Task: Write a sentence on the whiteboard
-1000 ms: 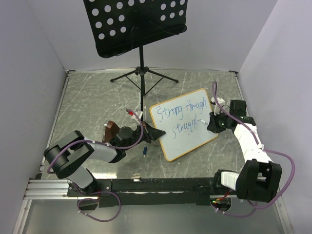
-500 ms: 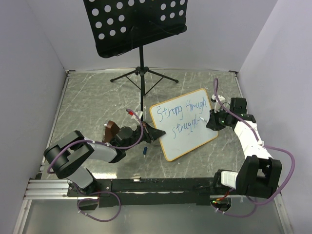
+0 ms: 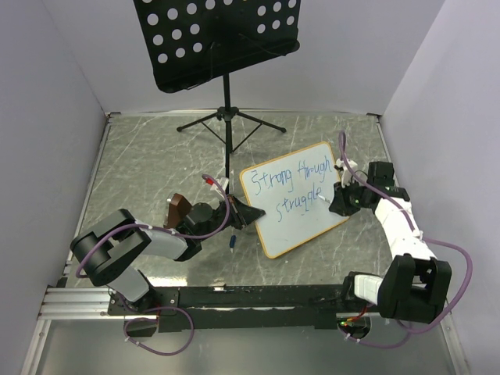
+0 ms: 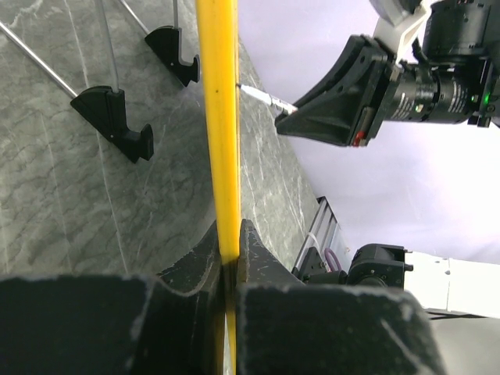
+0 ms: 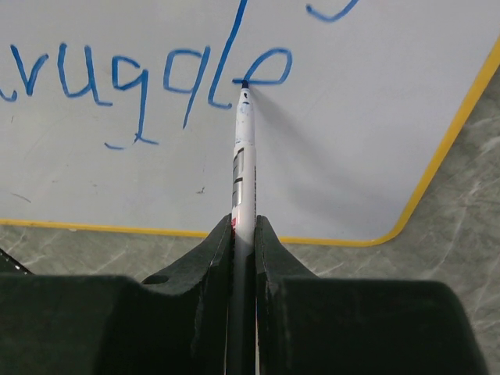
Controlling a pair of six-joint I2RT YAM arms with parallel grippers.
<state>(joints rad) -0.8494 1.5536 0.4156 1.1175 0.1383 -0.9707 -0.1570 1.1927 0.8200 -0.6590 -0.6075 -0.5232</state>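
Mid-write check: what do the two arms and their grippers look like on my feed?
Left arm and right arm: black joints, pale grey-white links, looping purple cables. Left gripper and right gripper: matte black, wedge-shaped fingers. A small green light glows by the right wrist.

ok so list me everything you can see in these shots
whiteboard: one, white with a tan-orange frame, right of the table's middle
sentence: two lines, blue, on the whiteboard
marker: one, white with a blue tip, tip on the last letter written
music stand: one, black and perforated, at the far side on a tripod
small item: one, blue, on the table by the whiteboard's near left corner; too small to identify
table: one, grey marbled
left gripper: one, black, shut on the whiteboard's frame
right gripper: one, black, shut on the marker
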